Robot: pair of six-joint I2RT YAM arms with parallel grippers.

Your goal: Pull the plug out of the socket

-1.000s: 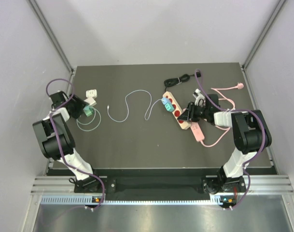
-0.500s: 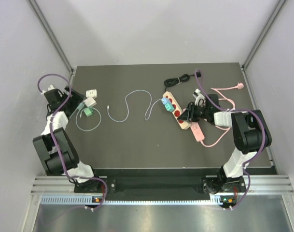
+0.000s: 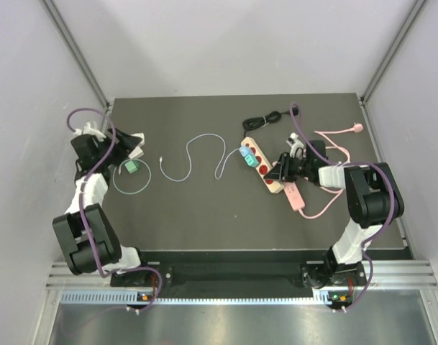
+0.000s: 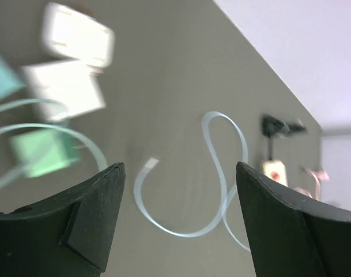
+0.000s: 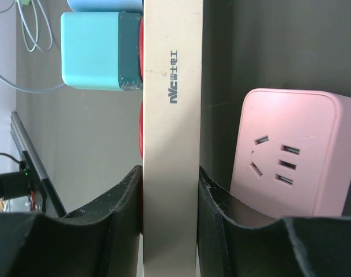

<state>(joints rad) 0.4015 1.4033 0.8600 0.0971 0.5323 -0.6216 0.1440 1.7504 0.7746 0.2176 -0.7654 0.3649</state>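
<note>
A cream power strip [image 3: 262, 165] with red sockets lies at the table's middle right. A light blue plug [image 3: 244, 154] sits in its far end, with a white cable [image 3: 204, 147] trailing left. My right gripper [image 3: 275, 174] is shut on the strip's near end; in the right wrist view the fingers [image 5: 126, 199] clamp the strip's side [image 5: 170, 144], with the blue plug [image 5: 100, 51] above. My left gripper [image 3: 137, 141] is open and empty at the far left, above the small adapters. In the left wrist view its gripper [image 4: 178, 184] frames the white cable [image 4: 221, 173].
A pink socket block [image 3: 293, 195] with a pink cable [image 3: 334, 144] lies beside the strip; it shows in the right wrist view [image 5: 285, 156]. White adapters [image 3: 134, 152] and a green plug [image 3: 131, 167] with a looped cable lie at left. The strip's black cord [image 3: 265, 118] runs to the back.
My left arm has swung up and back at the far left, its gripper turning toward the table's middle. The right gripper and the strip have not moved.
</note>
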